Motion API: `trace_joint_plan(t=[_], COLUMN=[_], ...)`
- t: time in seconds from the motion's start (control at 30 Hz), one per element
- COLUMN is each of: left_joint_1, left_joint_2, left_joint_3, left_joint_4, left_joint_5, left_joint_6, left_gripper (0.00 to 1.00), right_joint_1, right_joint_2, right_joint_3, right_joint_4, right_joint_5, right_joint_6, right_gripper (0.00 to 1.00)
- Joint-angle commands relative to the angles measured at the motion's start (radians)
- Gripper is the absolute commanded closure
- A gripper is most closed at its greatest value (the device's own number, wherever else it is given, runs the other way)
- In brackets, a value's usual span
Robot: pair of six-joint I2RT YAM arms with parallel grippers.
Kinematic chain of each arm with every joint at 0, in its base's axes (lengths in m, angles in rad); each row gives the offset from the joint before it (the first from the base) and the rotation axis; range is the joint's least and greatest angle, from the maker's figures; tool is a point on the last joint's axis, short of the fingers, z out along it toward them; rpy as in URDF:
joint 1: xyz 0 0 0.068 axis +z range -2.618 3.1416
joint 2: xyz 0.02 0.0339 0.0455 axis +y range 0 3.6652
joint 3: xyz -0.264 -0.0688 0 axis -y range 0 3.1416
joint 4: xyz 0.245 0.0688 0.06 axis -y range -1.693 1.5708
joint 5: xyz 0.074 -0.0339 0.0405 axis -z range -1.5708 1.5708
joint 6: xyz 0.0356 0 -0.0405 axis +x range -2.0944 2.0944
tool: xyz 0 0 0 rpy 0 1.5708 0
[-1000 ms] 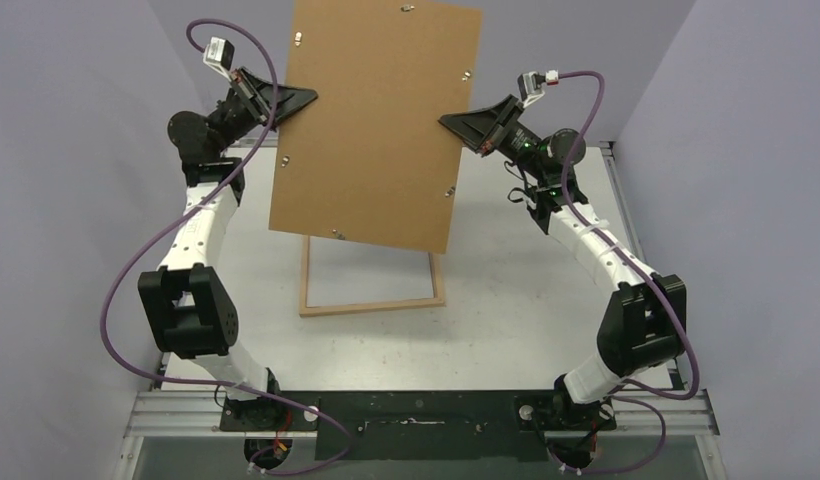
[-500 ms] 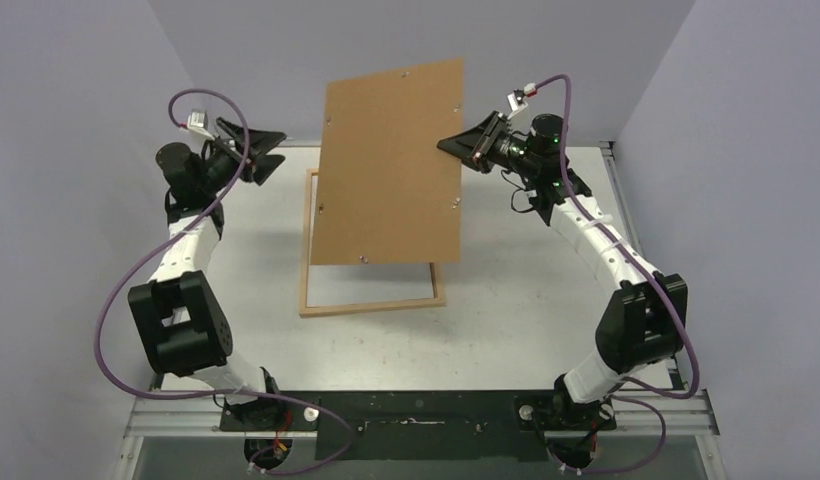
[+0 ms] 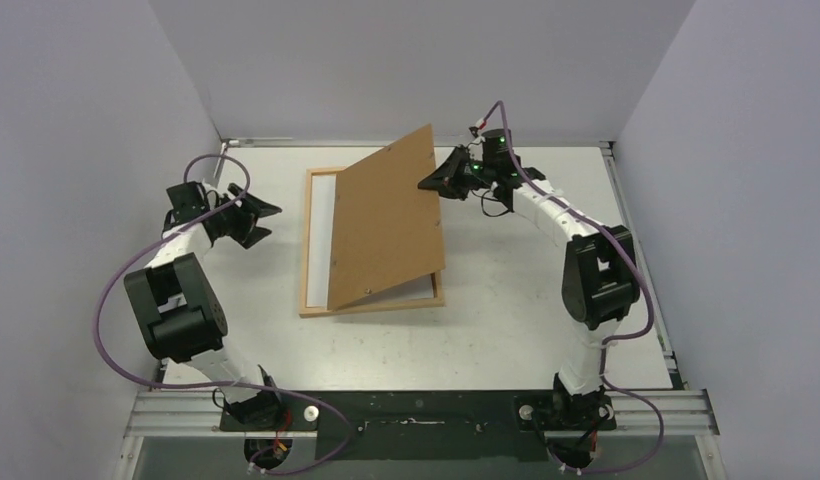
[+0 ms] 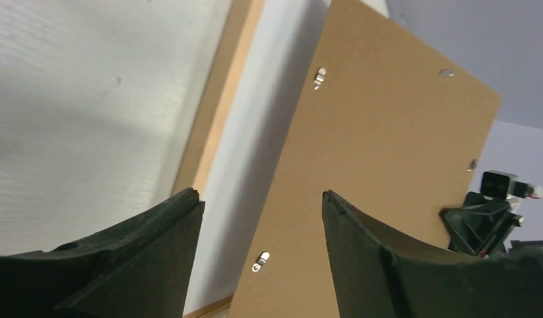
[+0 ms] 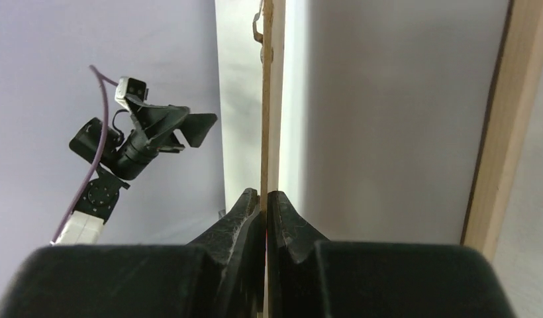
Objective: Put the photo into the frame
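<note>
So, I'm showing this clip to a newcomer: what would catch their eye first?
The large brown hardboard panel, tilted up mid-scene and pinched at its far right edge by the right arm's fingers. Beneath it a light-wood rectangular frame lies flat on the white table; the left arm's fingers stand open, off to the left.

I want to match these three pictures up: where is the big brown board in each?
Top external: the brown board stands tilted at centre, over the frame.
Left wrist: the board fills the right half, beyond the open left gripper.
Right wrist: edge-on, a thin vertical strip at centre, pinched by the right gripper.
Shared landmark: the frame's light-wood rail, in all three.
</note>
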State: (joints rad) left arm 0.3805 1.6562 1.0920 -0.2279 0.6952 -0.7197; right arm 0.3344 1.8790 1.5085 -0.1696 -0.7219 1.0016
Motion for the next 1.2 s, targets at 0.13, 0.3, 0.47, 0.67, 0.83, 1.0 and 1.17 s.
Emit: trace_joint_plan(t=[0.13, 0.3, 0.47, 0.67, 0.83, 1.0, 1.17], left_joint_1=[-0.057, -0.072, -0.076, -0.077, -0.086, -0.099, -0.103], left_joint_2=[0.172, 0.232, 0.290, 0.318, 0.343, 0.364, 0.377], left_joint_3=[0.059, 0.059, 0.066, 0.071, 0.081, 0.089, 0.094], left_joint_4=[-0.107, -0.069, -0.053, -0.039, -0.037, -0.038, -0.039], left_joint_5=[-0.107, -0.104, -0.065, -0.047, -0.034, -0.033, -0.032], left_joint_6=[0.125, 0.132, 0.130, 0.136, 0.143, 0.146, 0.147], left_gripper=[0.48, 0.49, 0.59, 0.70, 0.75, 0.76, 0.79], right_joint_1=[0.063, 0.067, 0.067, 0.069, 0.066, 0.065, 0.065], right_joint_2=[0.056, 0.090, 0.128, 0.183, 0.209, 0.236, 0.257], right_joint_3=[0.081, 0.077, 0.108, 0.123, 0.126, 0.142, 0.140], right_joint_4=[0.208, 0.256, 0.258, 0.340, 0.380, 0.379, 0.391], right_joint_5=[0.010, 0.016, 0.013, -0.018, -0.019, -0.027, -0.044], right_joint_6=[0.031, 0.042, 0.049, 0.104, 0.119, 0.095, 0.074], right_gripper=[1.00, 1.00, 1.00, 1.00, 1.00, 1.00, 1.00])
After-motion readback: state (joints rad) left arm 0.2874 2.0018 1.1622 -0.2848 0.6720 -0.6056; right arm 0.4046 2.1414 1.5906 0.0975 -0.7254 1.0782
